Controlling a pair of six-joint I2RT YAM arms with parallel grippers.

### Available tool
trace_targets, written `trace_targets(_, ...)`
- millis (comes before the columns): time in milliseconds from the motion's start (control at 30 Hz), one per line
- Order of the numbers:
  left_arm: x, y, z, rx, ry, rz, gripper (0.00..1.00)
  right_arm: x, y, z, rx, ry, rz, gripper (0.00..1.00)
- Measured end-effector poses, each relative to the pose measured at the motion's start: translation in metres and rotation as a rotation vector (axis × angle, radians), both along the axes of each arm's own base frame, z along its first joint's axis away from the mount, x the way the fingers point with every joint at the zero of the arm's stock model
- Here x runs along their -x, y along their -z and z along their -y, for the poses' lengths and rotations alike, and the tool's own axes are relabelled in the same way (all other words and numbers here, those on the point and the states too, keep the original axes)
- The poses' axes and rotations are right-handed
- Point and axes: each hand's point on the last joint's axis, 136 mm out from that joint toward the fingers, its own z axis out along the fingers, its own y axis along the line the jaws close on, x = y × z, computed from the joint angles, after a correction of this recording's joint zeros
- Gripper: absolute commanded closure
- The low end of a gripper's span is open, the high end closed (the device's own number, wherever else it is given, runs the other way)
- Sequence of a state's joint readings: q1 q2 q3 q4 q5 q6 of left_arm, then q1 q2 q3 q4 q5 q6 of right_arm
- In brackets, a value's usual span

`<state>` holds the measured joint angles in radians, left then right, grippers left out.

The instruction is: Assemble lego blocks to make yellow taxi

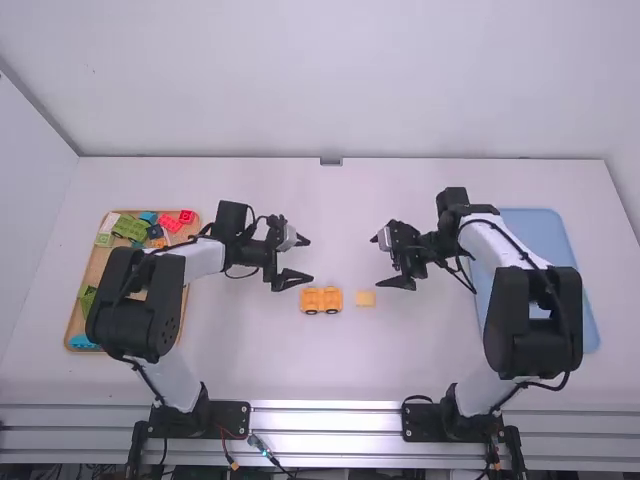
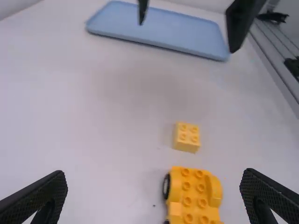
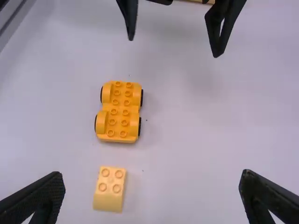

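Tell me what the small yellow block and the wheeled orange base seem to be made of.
Small yellow block: likely molded plastic, satin finish; crisp edges, round studs.
Wheeled orange base: likely plastic too, slightly glossy, with studs and rounded fenders; its black wheels could be plastic or rubber.

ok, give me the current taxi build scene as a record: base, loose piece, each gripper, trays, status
base: orange-yellow wheeled base, upright on table, studs up
loose_piece: yellow block, four studs up, beside base on right arm's side, not touching
left_gripper: left gripper, open, holding nothing
right_gripper: right gripper, open, holding nothing
trays: wooden tray by left arm, with bricks; blue tray by right arm
status: block not yet on base
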<state>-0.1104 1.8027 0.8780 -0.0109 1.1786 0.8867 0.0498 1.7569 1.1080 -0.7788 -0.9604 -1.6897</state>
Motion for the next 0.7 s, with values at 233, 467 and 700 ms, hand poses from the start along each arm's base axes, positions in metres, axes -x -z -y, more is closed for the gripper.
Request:
trace_targets(233, 0.015, 0.013, -0.001, -0.048, 0.061, 0.072, 0.01, -0.013, 0.030, -0.012, -0.005, 0.096, 0.016, 0.01)
trace_targets(467, 0.033, 0.035, -0.003, -0.086, 0.085, 0.100, 0.01, -0.002, 0.061, -0.021, -0.024, 0.211, -0.075, 0.01)
trace_targets(700, 0.049, 0.047, 0.012, -0.084, 0.133, 0.188, 0.01, 0.014, 0.077, -0.008, 0.004, 0.272, -0.180, 0.10)
